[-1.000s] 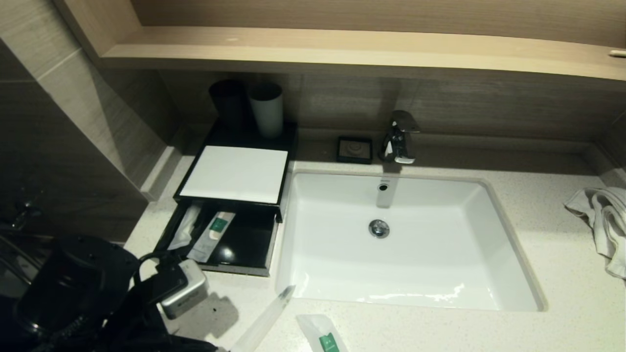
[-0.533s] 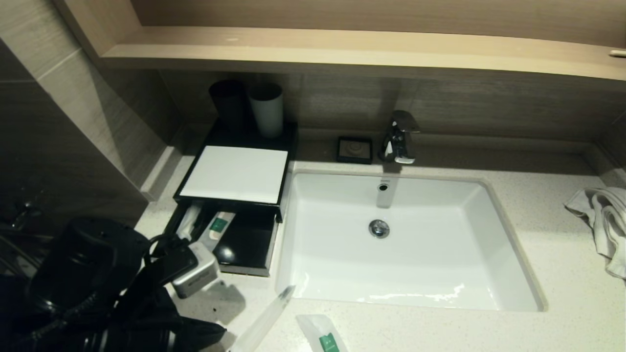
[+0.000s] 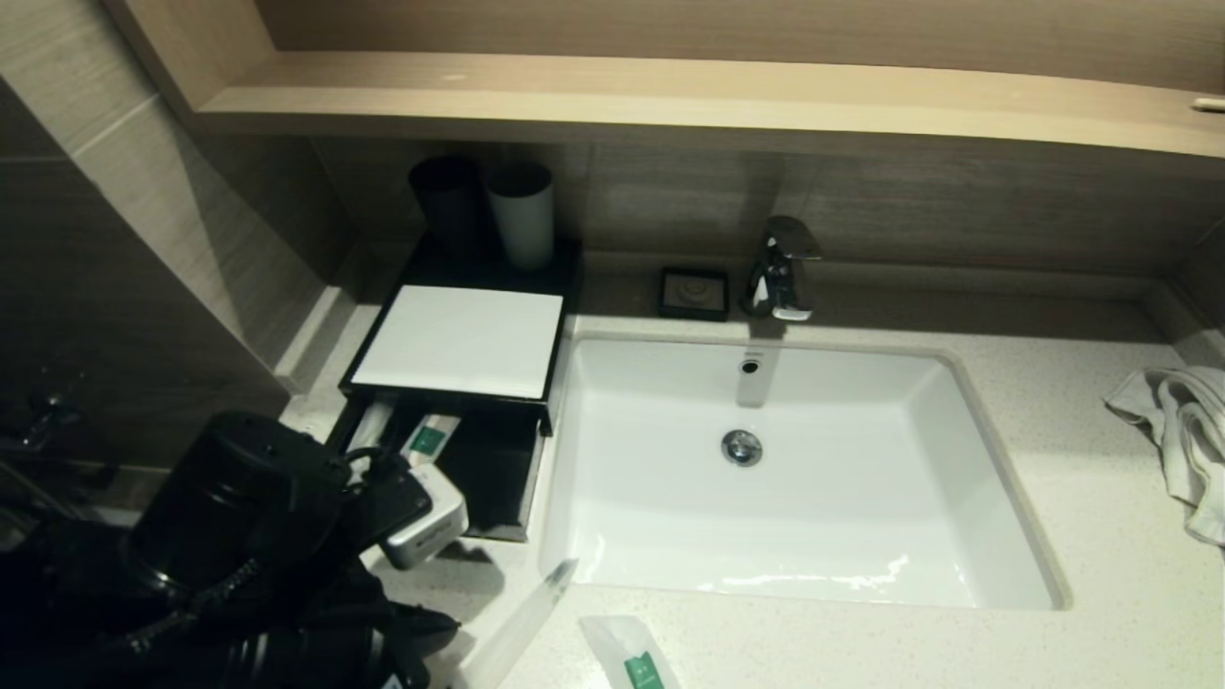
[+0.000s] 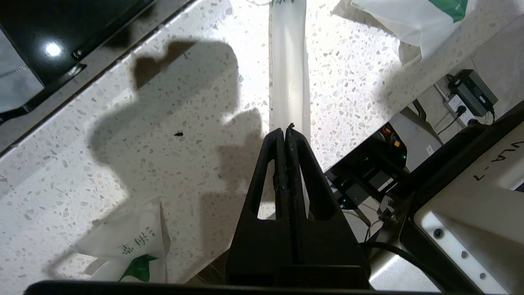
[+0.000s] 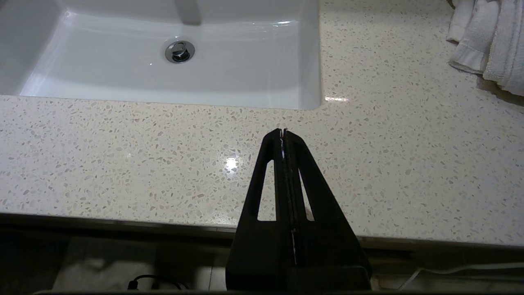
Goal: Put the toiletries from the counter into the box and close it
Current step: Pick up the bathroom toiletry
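The black box [image 3: 532, 450] stands left of the sink with its drawer pulled open; two white packets [image 3: 421, 442] lie inside. A long clear packet [image 3: 522, 620] and a green-labelled sachet [image 3: 634, 660] lie on the counter's front edge. My left arm [image 3: 287, 536] reaches over the counter in front of the drawer. My left gripper [image 4: 285, 130] is shut and empty, hovering over the long clear packet [image 4: 288, 73]. Two more green-labelled sachets [image 4: 413, 20] [image 4: 131, 246] lie either side. My right gripper [image 5: 283, 132] is shut and empty over the counter's front edge, right of the sink.
The white sink [image 3: 986, 498] fills the middle, with the faucet [image 3: 780, 268] and a black soap dish [image 3: 694, 292] behind it. Two cups [image 3: 522, 215] stand on the back of the box. A crumpled white towel [image 3: 1177, 431] lies at the far right.
My left arm has moved up and to the right, toward the drawer's front edge, now covering part of the drawer. The packets on the counter have not moved.
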Controlling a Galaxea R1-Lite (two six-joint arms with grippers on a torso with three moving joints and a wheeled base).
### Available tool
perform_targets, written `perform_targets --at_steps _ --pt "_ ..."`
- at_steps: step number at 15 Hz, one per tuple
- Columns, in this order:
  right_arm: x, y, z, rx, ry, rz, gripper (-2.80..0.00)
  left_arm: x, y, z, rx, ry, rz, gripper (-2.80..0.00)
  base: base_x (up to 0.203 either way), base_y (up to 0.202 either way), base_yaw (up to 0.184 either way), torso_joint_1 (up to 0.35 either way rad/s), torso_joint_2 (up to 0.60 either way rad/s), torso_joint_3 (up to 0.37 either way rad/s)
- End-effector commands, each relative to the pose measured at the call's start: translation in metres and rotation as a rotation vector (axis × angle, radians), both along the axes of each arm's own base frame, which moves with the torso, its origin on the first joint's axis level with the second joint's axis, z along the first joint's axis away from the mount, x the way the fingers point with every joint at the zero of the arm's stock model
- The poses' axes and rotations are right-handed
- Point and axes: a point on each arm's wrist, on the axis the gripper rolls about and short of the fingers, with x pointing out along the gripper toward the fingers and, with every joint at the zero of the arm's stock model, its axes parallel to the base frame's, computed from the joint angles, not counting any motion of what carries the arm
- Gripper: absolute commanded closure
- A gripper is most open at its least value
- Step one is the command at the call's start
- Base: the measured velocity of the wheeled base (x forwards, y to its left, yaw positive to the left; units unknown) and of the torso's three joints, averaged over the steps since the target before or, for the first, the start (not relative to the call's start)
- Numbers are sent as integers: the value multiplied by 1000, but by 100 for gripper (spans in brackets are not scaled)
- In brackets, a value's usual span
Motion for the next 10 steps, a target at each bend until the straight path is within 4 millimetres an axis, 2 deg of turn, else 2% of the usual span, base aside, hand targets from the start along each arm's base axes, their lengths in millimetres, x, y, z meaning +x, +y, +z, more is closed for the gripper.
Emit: perform_targets --at_steps 1,7,10 --pt "0 0 0 0 0 -1 0 -11 10 -2 -5 -4 0 0 0 0 0 0 0 0" --pt "0 0 0 0 0 1 0 -34 29 -9 -62 9 38 0 0 0 0 0 0 0" --pt "0 0 0 0 0 0 0 -43 37 -20 -75 8 31 0 0 0 0 0 0 0"
